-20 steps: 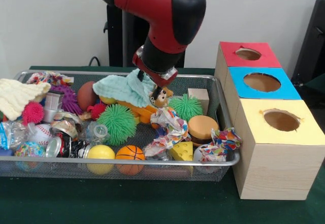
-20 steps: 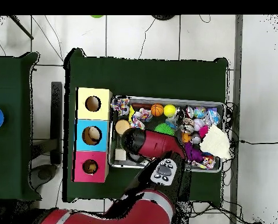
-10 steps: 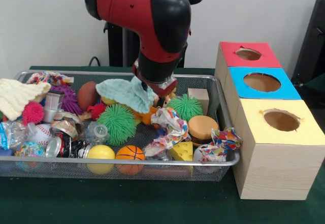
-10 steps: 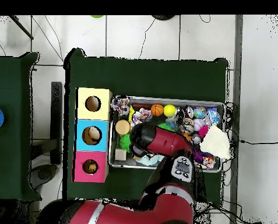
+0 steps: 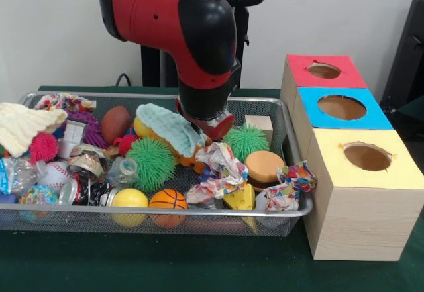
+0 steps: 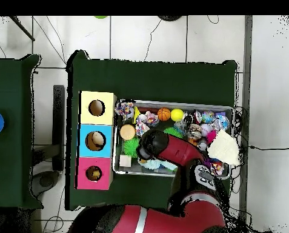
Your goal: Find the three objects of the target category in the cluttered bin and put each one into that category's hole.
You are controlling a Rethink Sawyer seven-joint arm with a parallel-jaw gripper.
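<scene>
My gripper point(image 5: 206, 127) is down in the middle of the wire mesh bin point(image 5: 295, 207), pressed in among the toys beside a mint green cloth point(image 5: 165, 125). The wrist hides whether it is open or shut. Around it lie a green spiky ball point(image 5: 244, 140), a second green spiky ball point(image 5: 151, 161), crumpled patterned paper point(image 5: 218, 171) and an orange toy, mostly covered by the cloth. In the overhead view the red arm point(image 6: 156, 144) covers the bin's middle. Right of the bin stand the red box point(image 5: 324, 72), blue box point(image 5: 342, 108) and yellow box point(image 5: 366, 157), each with a round hole.
Also in the bin: a wooden block point(image 5: 258, 125), burger toy point(image 5: 264, 166), cheese wedge point(image 5: 240, 199), basketball point(image 5: 167, 202), yellow ball point(image 5: 129, 199), baseball point(image 5: 50, 173), pink spiky ball point(image 5: 43, 146) and cream knitted cloth point(image 5: 23, 123). The bin's rim stands close to the boxes.
The arm has swung left in the front view and lowered into the clutter. The small monkey toy seen earlier is now hidden, and the mint cloth has been pushed lower.
</scene>
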